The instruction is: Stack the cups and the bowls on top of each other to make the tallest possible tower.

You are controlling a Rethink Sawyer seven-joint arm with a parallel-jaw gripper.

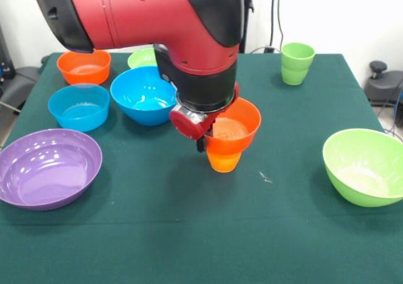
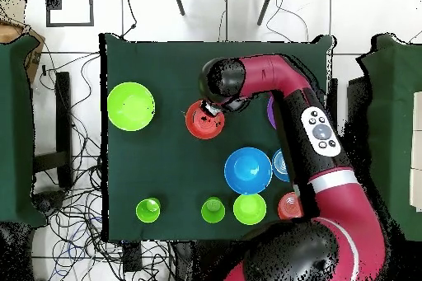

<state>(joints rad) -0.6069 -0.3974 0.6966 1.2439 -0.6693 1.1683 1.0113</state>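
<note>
— Gripper status?
— Pinching the rim of the orange bowl, which sits on an upright orange cup mid-table — a narrow base, and the bowl is being moved.
— Spares?
— Green cup far off; blue bowl beside.

White wall (cables on floor)
</note>
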